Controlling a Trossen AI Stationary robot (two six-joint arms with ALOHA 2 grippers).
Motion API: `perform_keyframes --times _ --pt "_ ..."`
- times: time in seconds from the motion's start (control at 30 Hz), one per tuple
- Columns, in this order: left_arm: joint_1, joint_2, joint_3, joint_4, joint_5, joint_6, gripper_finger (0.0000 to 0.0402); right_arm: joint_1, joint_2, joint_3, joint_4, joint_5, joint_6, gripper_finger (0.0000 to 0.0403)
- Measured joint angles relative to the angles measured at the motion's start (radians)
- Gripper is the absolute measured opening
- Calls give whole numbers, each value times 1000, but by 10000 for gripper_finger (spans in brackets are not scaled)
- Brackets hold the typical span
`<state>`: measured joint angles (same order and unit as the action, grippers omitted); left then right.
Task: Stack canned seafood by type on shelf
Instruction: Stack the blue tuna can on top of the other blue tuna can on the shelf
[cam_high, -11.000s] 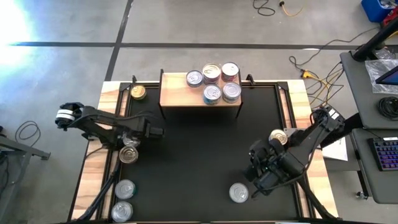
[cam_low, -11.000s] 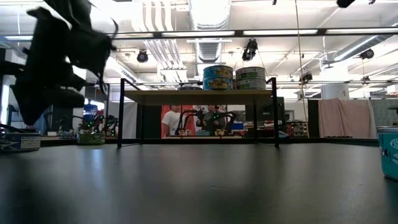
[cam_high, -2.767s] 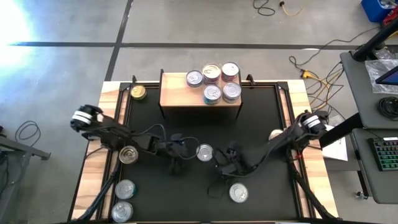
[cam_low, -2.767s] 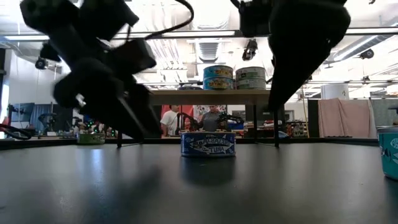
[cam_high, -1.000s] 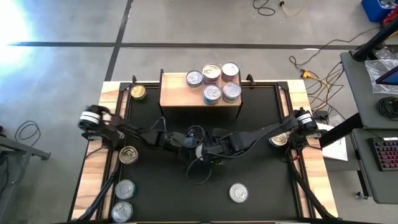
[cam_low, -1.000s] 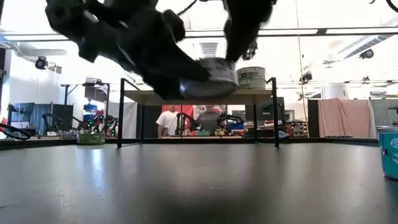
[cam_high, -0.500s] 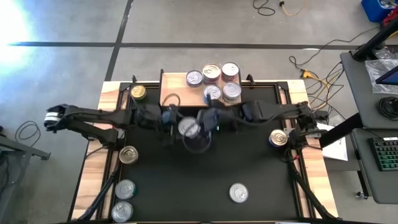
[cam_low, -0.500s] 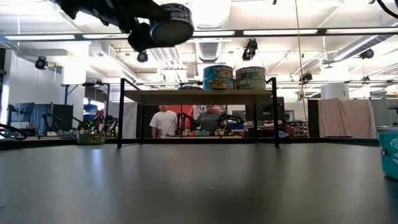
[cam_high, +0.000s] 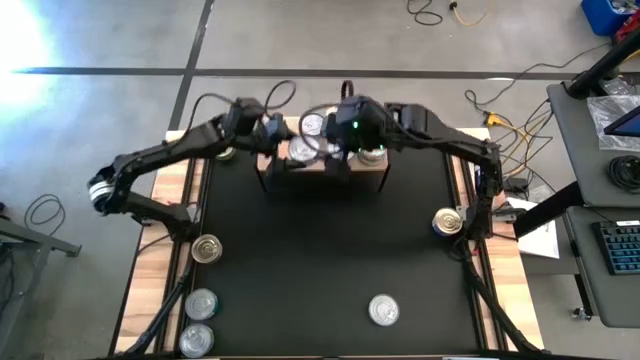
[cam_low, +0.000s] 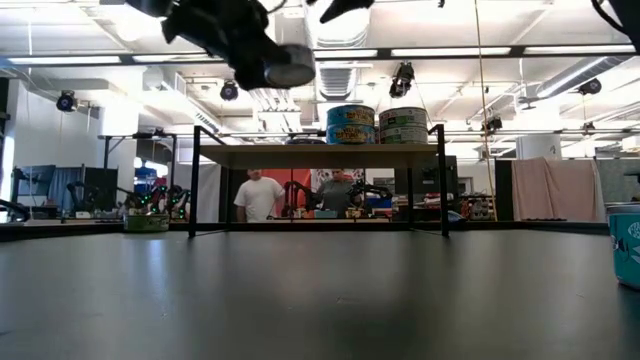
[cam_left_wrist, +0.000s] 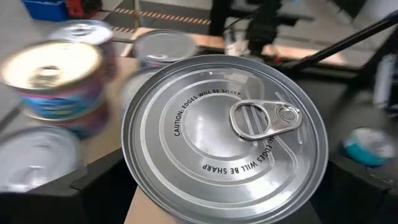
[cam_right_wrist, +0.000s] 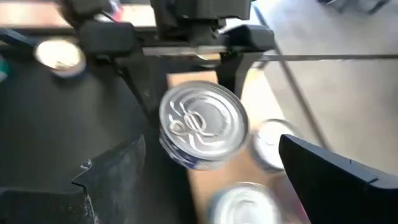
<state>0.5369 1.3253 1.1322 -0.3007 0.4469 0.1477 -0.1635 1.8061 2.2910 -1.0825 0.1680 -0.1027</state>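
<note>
High view: the placing step is in hand. The left gripper (cam_high: 296, 150) is clamped on a silver-lidded can (cam_high: 301, 151) over the left half of the shelf (cam_high: 378, 176). The right gripper (cam_high: 335, 150) hovers just beside it with its fingers spread and nothing gripped between them. The right arm covers much of the shelved group, so the right half is poorly seen. 6 loose cans lie on the black mat (cam_high: 330, 250) and the wooden side strip, some of them close to the arms, among them a gold-lidded one (cam_high: 207, 249).

Low view: the held can hangs tilted above the shelf's left end, clear of the board. 2 stacks of tins (cam_low: 351, 124) stand right of centre, and the board to their left holds another can towards the back. People (cam_low: 258, 195) stand in the room behind.

Left wrist view: the lid fills the gap between this arm's fingers (cam_left_wrist: 93, 186). A blue-labelled stack (cam_left_wrist: 59, 81) stands near.

Right wrist view: the can sits in the other arm's grip over the shelf's front edge, between this arm's parted fingers (cam_right_wrist: 118, 180) but apart from them.

Next, I judge, the can needs levelling and lowering beside or onto its own type. The risk is the crowding: 2 arms close together, a board edge near, and stacks that a nudge could topple.
</note>
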Motion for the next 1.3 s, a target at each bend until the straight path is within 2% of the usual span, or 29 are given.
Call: perform_keyframes --times 0.13,0.23,0.37,0.47,0.53,0.6,0.73,0.83,0.9,0.97,1.1,1.3 --pt "79 90 104 -91 9 146 373 -82 0 -1 -8 -7 -146 361" --pt "140 165 222 -245 29 296 372 -136 0 -1 6 -21 -271 361" --pt "221 281 411 -468 69 425 372 -204 0 -3 51 -128 -413 361" --pt "260 374 530 -561 69 500 372 -238 0 -3 77 -225 -382 361" --pt "283 430 590 -593 93 578 372 -250 0 -4 82 -252 -374 361" --pt "309 489 641 -598 146 632 371 -256 6 -13 112 -255 -389 361" --pt "354 606 743 -607 303 643 371 -261 48 -20 195 -283 -408 361" --pt "360 663 812 -651 373 701 371 -269 95 -21 277 -228 -387 361" --pt "355 692 852 -687 363 754 371 -280 126 -21 328 -142 -342 361" --pt "357 710 869 -695 359 758 371 -299 148 -21 333 -104 -291 355" --pt "373 712 863 -690 381 742 371 -328 174 -21 328 -128 -196 319" --pt "359 711 832 -691 308 733 373 -355 216 -21 333 -204 -129 230"
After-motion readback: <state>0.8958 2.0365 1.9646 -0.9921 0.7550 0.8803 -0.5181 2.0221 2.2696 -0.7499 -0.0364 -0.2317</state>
